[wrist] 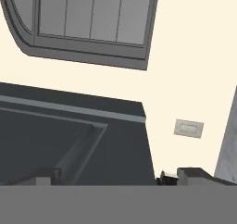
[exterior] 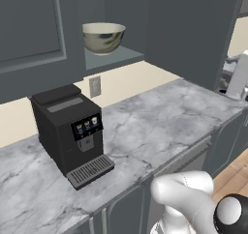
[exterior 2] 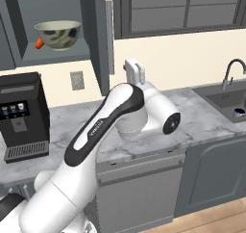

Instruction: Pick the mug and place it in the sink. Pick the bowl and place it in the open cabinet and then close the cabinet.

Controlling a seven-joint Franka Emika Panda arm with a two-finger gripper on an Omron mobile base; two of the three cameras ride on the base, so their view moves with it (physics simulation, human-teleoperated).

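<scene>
sitting on the shelf of the open cabinet [exterior 2: 29,58] is the bowl [exterior 2: 57,34], with its open side up and its cream inside showing. from the left base view the bowl [exterior: 102,37] is on the same pale shelf, high above the black coffee machine [exterior: 70,131] on the marble counter [exterior: 160,126]. the cabinet door [exterior 2: 102,39] is swung out, edge on to the right base view, and the white arm reaches up just beside it. the gripper [wrist: 109,174] shows low in the hand view, where two dark finger tips [wrist: 194,174] poke up right at the door's dark panel and its long bar handle [wrist: 76,153]. the tips are far apart, so the jaws look open, and nothing sits between them. the bowl is off to the side of the jaws, back inside the cabinet, well apart from them. the mug [exterior 2: 239,112] is a small thing down in the sink [exterior 2: 226,99], near the curved faucet [exterior 2: 232,71]. a wall plug plate [wrist: 189,128] and a window [wrist: 88,21] show behind the door in the hand view.
</scene>
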